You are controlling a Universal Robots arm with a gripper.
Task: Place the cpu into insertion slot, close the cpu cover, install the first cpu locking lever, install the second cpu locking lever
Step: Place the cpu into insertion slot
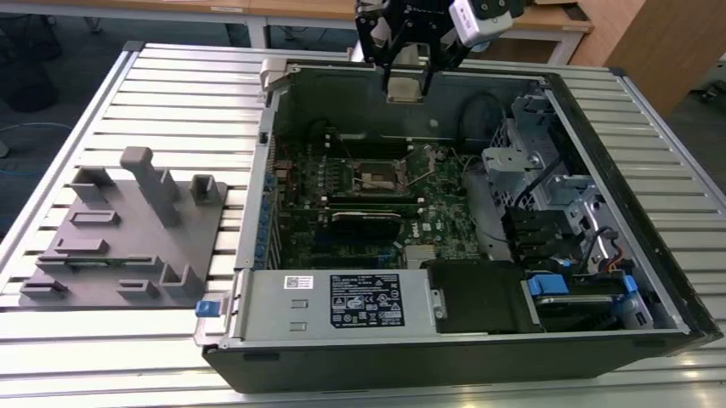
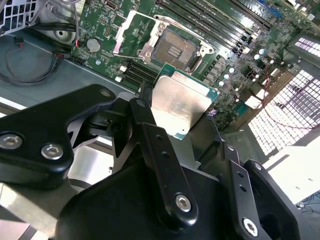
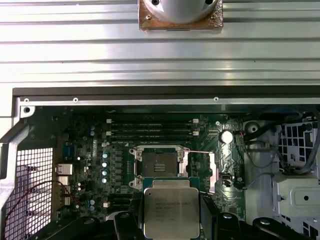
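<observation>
Slatted aluminium bench [image 1: 170, 93] in a room with wooden desks [image 1: 545, 21] behind. On it, an open computer case [image 1: 454, 365], with a grey moulded fixture [image 1: 114, 246] just beside it at the exterior view's left. Inside the case, green motherboard [image 1: 443, 217], labelled power supply [image 1: 340, 302] along the near wall, drive cage [image 1: 533, 166] at the exterior view's right. Over the motherboard, black fingers [image 2: 146, 112] clamped on opposite edges of the cpu [image 2: 182, 102], clear of the board. Below it, insertion slot [image 2: 176, 49] bare, cpu cover [image 2: 121, 34] standing open beside it.

Slatted metal table [image 1: 170, 93], wooden desks [image 1: 295, 8] behind
</observation>
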